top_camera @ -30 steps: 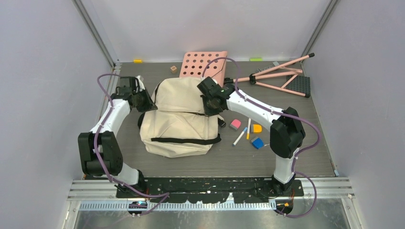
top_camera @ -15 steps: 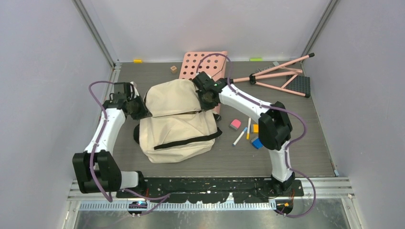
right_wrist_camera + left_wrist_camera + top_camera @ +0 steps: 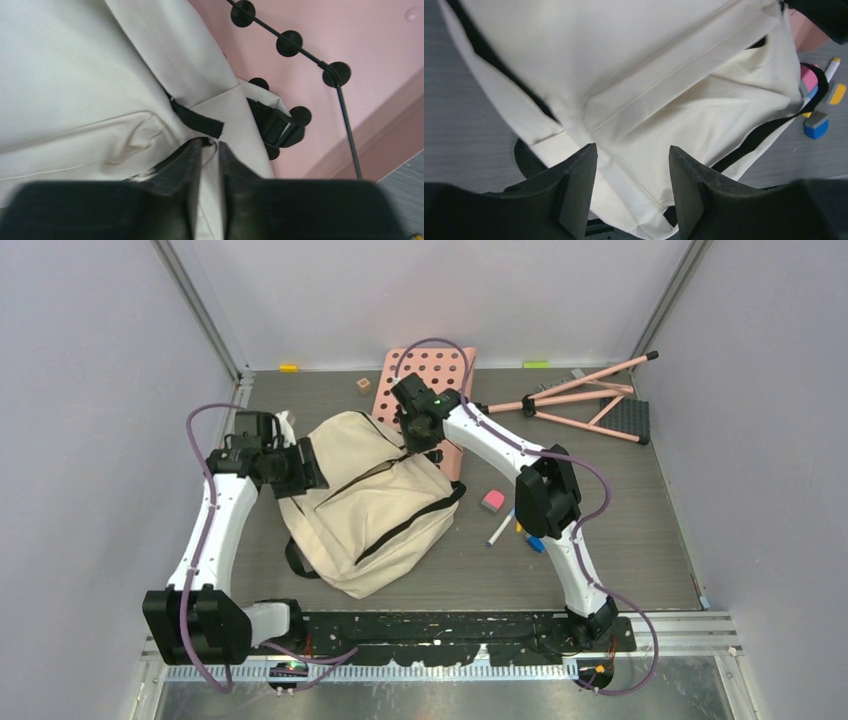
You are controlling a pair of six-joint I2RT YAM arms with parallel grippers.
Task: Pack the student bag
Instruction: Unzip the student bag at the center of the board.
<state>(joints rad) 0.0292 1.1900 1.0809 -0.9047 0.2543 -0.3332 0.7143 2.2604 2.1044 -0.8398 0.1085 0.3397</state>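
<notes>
The student bag (image 3: 365, 505), cream fabric with black straps, lies slantwise on the table. My left gripper (image 3: 300, 466) sits at the bag's far-left corner. In the left wrist view its jaws (image 3: 631, 150) stand wide apart over the cream fabric (image 3: 634, 75) and hold nothing. My right gripper (image 3: 421, 436) is at the bag's far-right corner, by the pink board. In the right wrist view its fingers (image 3: 210, 142) are almost together, with the zipper's thin pull cord between them, just beside a black strap and buckle (image 3: 277, 125).
A pink perforated board (image 3: 445, 368) lies behind the bag, and a pink folding stand (image 3: 590, 400) at the far right. A pink eraser (image 3: 492, 501), a marker (image 3: 501, 527) and a blue block (image 3: 537, 542) lie right of the bag. A small wooden cube (image 3: 363, 385) sits just left of the board.
The bag has swung from level to slantwise, its top turned to the left. The right gripper moved farther back and left with it. The left gripper's jaws have opened.
</notes>
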